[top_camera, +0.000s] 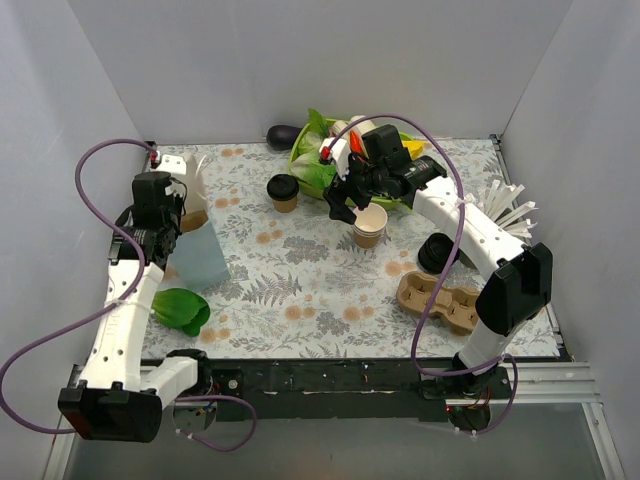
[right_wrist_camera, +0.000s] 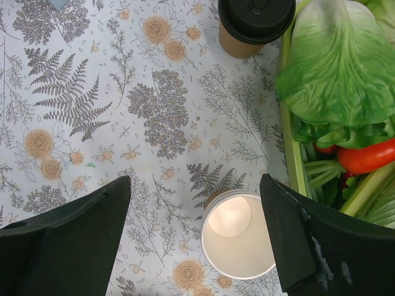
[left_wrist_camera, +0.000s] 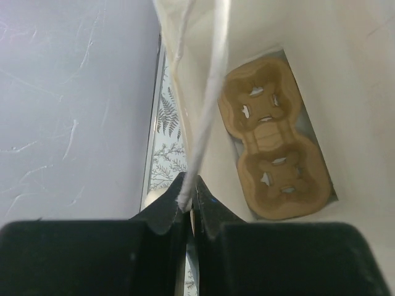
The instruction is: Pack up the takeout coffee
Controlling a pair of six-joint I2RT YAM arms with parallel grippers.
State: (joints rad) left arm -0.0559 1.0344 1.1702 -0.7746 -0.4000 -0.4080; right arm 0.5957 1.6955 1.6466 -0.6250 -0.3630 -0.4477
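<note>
The takeout coffee [top_camera: 284, 192], a small tan cup with a black lid, stands on the floral cloth left of the green tray; in the right wrist view the takeout coffee [right_wrist_camera: 256, 24] is at the top. My right gripper [top_camera: 350, 207] hangs open over a lidless tan cup [top_camera: 370, 226]; that lidless cup [right_wrist_camera: 237, 234] shows between the spread fingers of the right gripper [right_wrist_camera: 196, 185], nearer the right one. My left gripper [left_wrist_camera: 188, 188] is shut on the white string handle [left_wrist_camera: 207, 105] of the blue bag [top_camera: 203, 258]. A brown cup carrier [left_wrist_camera: 271, 142] lies inside the bag.
A green tray [top_camera: 300, 170] of vegetables sits at the back, with a dark eggplant [top_camera: 282, 135] to the left of it. A stack of black lids [top_camera: 437, 252] and a second cup carrier [top_camera: 437, 300] lie right. A green leafy item [top_camera: 180, 308] lies near the left front. White walls enclose the table.
</note>
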